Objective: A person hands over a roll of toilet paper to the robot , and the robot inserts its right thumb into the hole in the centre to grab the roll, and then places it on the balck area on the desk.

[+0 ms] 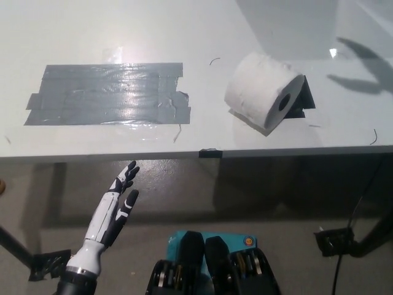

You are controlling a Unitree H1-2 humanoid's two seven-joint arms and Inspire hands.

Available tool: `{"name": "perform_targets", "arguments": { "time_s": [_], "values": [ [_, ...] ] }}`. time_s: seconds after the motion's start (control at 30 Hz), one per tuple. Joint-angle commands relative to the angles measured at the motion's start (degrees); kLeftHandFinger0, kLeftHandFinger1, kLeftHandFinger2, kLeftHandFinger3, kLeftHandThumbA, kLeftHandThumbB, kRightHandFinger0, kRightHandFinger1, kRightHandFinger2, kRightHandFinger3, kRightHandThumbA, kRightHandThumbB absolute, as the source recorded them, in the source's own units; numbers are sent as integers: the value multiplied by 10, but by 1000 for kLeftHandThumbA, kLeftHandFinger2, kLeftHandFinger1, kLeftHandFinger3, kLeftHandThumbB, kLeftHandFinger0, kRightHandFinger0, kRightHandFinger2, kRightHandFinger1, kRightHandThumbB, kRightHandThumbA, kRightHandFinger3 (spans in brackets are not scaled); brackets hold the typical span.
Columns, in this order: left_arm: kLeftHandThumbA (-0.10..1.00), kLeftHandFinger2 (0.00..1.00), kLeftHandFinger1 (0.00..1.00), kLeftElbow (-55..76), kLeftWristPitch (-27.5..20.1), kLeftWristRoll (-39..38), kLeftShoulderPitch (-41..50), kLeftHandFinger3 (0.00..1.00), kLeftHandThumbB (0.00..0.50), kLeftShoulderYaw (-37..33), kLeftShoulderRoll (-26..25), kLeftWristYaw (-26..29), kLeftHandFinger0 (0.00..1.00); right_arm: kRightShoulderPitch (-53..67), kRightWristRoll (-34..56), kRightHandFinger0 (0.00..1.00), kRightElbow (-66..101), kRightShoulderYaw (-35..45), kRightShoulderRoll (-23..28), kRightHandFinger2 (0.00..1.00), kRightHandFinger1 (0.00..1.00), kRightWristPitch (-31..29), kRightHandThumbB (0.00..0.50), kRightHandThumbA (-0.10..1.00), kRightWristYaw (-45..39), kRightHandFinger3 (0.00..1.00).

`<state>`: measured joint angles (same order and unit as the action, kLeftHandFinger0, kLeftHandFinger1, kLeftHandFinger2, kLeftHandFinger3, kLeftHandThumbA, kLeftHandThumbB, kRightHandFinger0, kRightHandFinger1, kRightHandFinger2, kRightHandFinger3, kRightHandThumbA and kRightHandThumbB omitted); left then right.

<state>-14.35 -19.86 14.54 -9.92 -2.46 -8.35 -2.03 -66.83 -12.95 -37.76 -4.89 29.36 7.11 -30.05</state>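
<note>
The toilet paper roll (265, 91) lies on its side at upper right of the worktop (202, 132), core hole facing out for thumb entry, well apart from the grey taped area (107, 93); left hand (110, 212) idles lower left, fingers apart; right hand out of frame.

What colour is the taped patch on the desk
Dark grey, glossy with glare, in overlapping strips: the taped patch shows best in the head view, left of the toilet paper roll.

A white toilet roll (264, 92) with a dark core hole is showing on the pale grey bench (202, 37); at nine o'clock, glossy grey tape strips (107, 93) are gleaming. The left hand (113, 209) is showing white with black fingertips.
</note>
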Motion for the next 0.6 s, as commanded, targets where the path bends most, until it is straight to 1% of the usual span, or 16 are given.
{"name": "perform_targets", "arguments": {
  "time_s": [0.0,0.03,0.1,0.13,0.2,0.23,0.33,0.37,0.4,0.47,0.53,0.57],
  "values": [
    [1000,1000,1000,-4,-19,-10,-82,1000,194,11,7,27,1000,73,152,1000,525,172,36,1000,1000,107,378,795,38,1000],
    [1000,1000,1000,-7,-20,-11,-85,1000,186,11,6,26,1000,101,161,1000,576,180,30,1000,1000,118,393,795,41,1000],
    [1000,1000,1000,-10,-20,-12,-92,1000,187,11,5,26,1000,121,167,1000,617,186,26,1000,1000,125,398,780,45,1000],
    [1000,1000,1000,-8,-17,-17,-98,1000,196,13,4,23,1000,156,181,1000,672,193,17,1000,1000,128,362,752,53,1000],
    [1000,1000,1000,-10,-17,-24,-106,1000,190,15,3,20,1000,186,190,1000,716,197,7,1000,1000,130,364,754,60,1000],
    [1000,1000,1000,-11,-18,-26,-109,1000,190,16,3,20,1000,216,199,1000,752,198,-4,1000,1000,131,338,748,68,1000],
    [1000,1000,1000,-13,-17,-27,-119,1000,188,17,3,20,1000,258,218,1000,810,194,-28,1000,1000,141,326,725,85,1000],
    [1000,1000,1000,-13,-16,-27,-123,1000,186,17,3,20,1000,279,226,1000,834,186,-42,1000,1000,139,309,688,94,1000],
    [1000,1000,1000,-13,-15,-27,-124,1000,186,17,3,20,1000,282,228,1000,839,184,-44,1000,1000,138,308,685,95,1000],
    [1000,1000,1000,-13,-14,-29,-133,1000,170,17,4,20,1000,317,224,1000,871,158,-77,1000,1000,118,310,642,110,1000],
    [1000,1000,1000,-13,-14,-31,-138,1000,166,18,4,19,1000,332,213,1000,887,140,-96,1000,1000,111,312,660,114,1000],
    [1000,1000,1000,-13,-13,-31,-142,1000,157,18,4,19,1000,340,189,1000,892,129,-104,1000,1000,99,306,717,112,1000]
  ]
}}
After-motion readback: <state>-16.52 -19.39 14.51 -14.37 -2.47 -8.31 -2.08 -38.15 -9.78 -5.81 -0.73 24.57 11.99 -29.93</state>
